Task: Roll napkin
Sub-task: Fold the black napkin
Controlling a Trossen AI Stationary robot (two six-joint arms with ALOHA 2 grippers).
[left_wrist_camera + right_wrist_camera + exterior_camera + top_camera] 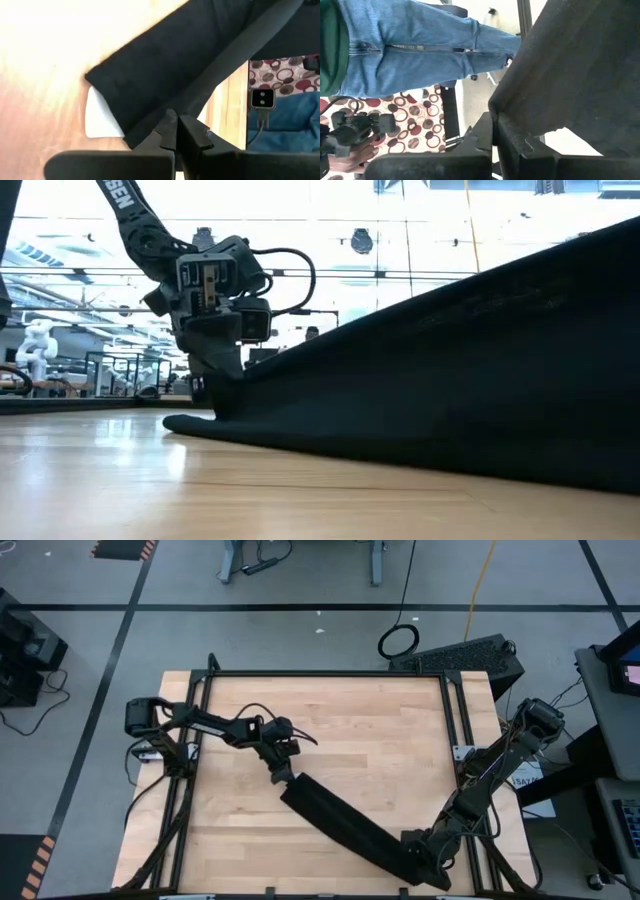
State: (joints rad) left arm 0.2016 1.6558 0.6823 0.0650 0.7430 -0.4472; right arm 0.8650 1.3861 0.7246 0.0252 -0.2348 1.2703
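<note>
I see the napkin [350, 825] stretched as a long folded band diagonally across the wooden table [370, 730], the left gripper [283, 777] pinched on its inner end, the right gripper [425, 858] clamped on the near-edge end. I judge rolling hasn't begun; next I'd lay it flat and curl one end.

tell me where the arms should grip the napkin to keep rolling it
Probably where they are now: the napkin lies as a long narrow diagonal band, so its two short ends suit. Left gripper comes from above, pinching the upper-left end; right gripper is clamped on the lower-right end.
</note>
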